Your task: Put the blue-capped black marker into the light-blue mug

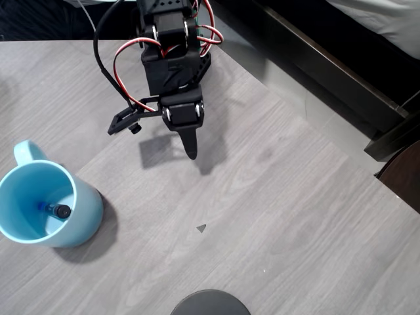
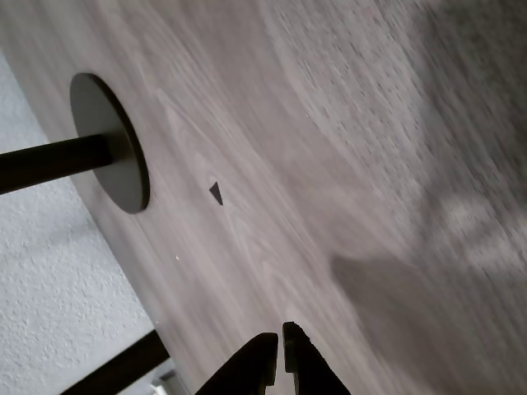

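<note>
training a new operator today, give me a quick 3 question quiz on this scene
1. True or false: the blue-capped black marker lies on the table beside the light-blue mug.
2. The gripper jaws are: A) wide open B) shut, empty C) shut on the marker.
3. In the overhead view, which way does the mug's handle point?

Key: 1 false, it stands inside the mug. 2 B. 3 Toward the top of the picture.

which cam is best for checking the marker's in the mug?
Overhead view. It looks straight down into the light-blue mug, where the blue-capped black marker stands, its end visible inside. The wrist view gives no help with it: it faces grey table, a round black stand base, and the shut gripper.
</note>
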`<state>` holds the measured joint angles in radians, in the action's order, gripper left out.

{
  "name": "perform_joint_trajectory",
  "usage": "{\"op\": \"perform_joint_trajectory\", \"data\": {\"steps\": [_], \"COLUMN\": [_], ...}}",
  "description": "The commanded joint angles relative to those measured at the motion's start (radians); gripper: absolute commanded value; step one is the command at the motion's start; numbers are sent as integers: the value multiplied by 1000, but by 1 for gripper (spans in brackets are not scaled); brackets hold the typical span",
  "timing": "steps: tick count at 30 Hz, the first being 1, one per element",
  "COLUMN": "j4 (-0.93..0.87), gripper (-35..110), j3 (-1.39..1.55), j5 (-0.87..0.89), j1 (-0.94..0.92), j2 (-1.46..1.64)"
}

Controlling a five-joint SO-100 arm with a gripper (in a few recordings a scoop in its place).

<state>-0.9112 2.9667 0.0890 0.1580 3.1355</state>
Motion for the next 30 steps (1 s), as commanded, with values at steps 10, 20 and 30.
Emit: {"op": "perform_joint_trajectory", "data": {"steps": [10, 20, 30], "j4": [-74, -138, -244], "gripper": [0, 0, 0], "j3": [120, 129, 130], "j5": [-17, -15, -2], "j1": [12, -35, -178], "j2": [202, 202, 202]}}
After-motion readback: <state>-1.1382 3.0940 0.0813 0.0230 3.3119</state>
